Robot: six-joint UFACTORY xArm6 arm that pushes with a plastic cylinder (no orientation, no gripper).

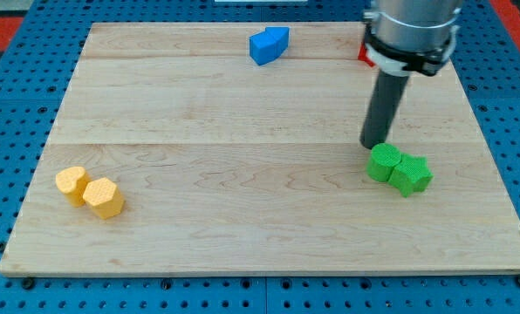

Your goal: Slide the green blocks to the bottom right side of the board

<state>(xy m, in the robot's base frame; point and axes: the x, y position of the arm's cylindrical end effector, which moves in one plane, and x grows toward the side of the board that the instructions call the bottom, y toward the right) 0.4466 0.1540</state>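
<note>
Two green blocks lie touching on the right part of the wooden board (pixel 242 218): a rounded green block (pixel 383 163) on the left and a star-like green block (pixel 411 174) on its right. My tip (pixel 371 145) stands just above the rounded green block, at its upper-left edge, touching or nearly touching it. The rod runs up to the arm's grey body at the view's top right.
Two blue blocks (pixel 269 44) sit together at the top middle. Two yellow blocks (pixel 90 191) sit at the bottom left. A red block (pixel 363 55) peeks out behind the arm at the top right. A blue pegboard surrounds the board.
</note>
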